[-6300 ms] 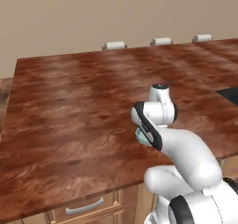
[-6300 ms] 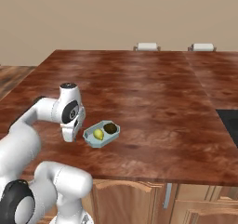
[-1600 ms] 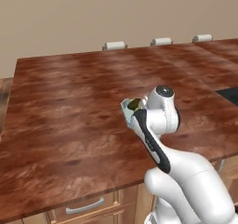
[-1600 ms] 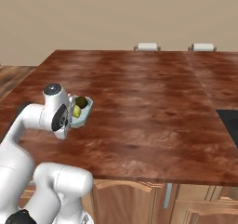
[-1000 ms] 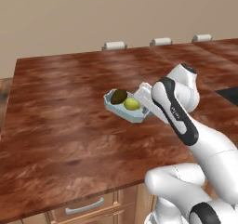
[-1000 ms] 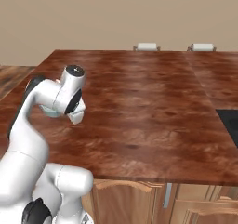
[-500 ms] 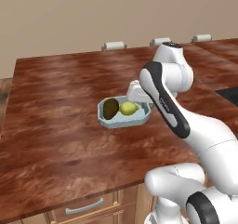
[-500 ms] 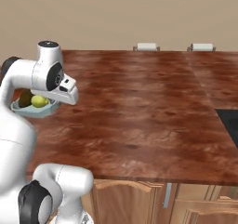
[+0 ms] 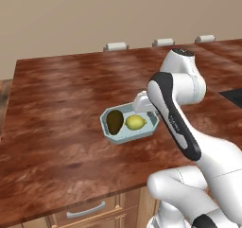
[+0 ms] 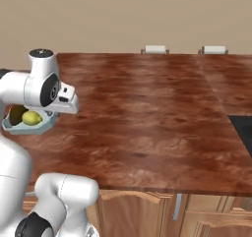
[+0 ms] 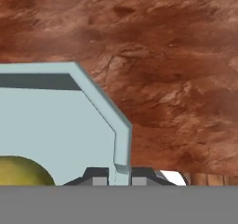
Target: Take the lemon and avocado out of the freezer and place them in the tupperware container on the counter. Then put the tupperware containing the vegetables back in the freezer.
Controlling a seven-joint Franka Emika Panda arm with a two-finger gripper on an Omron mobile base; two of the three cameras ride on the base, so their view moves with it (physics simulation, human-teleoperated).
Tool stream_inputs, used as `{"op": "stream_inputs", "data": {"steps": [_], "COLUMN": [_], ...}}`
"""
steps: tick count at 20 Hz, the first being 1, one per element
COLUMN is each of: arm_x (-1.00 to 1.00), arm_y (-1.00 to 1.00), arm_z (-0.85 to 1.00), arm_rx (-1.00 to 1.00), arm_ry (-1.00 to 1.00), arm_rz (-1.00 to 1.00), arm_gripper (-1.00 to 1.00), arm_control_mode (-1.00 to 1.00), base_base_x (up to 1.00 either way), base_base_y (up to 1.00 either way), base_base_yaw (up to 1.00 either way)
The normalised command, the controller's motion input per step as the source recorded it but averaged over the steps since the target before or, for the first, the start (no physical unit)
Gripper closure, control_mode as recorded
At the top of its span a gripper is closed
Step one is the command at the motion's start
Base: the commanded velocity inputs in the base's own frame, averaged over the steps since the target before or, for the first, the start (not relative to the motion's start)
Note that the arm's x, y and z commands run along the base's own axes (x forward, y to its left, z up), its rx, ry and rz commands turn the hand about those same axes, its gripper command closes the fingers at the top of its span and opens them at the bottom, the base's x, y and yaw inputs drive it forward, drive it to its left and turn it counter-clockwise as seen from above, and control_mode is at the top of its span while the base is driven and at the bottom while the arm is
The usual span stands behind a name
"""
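Gripper (image 11: 120,174) jaws are pinching the tupperware container (image 9: 142,135) rim, carrying it above the counter (image 9: 56,109) near its front edge with lemon (image 9: 135,122) and avocado (image 9: 114,120) inside, leaving only the return to the freezer.

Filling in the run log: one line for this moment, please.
phase: carrying | gripper: shut on tupperware container rim | contents: lemon, avocado | over counter

We see the tupperware container (image 9: 128,126) lifted off the bench (image 9: 56,104), swung toward nine o'clock by the gripper (image 9: 150,111), lemon (image 9: 135,122) and avocado (image 9: 114,121) riding inside.
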Motion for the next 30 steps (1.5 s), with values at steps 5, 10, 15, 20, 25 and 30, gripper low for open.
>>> {"op": "stream_inputs", "data": {"steps": [5,10,15,20,25,30], "arm_x": [-0.24,-0.37,-0.09,-0.04,-0.41,-0.67], "arm_y": [0.0,0.0,0.0,0.0,0.0,0.0], "arm_z": [0.08,0.14,0.17,0.22,0.13,0.01], "arm_rx": [0.07,0.07,0.14,0.16,0.08,0.04], "arm_ry": [0.0,0.0,0.07,0.13,0.1,0.05], "arm_rz": [0.05,0.04,0.0,0.0,0.0,0.0], "arm_gripper": [1.0,1.0,1.0,1.0,1.0,1.0], "arm_control_mode": [-1.0,-1.0,-1.0,-1.0,-1.0,-1.0], "base_base_x": [0.0,0.0,0.0,0.0,0.0,0.0], "base_base_y": [0.0,0.0,0.0,0.0,0.0,0.0], "base_base_yaw": [0.0,0.0,0.0,0.0,0.0,0.0]}}
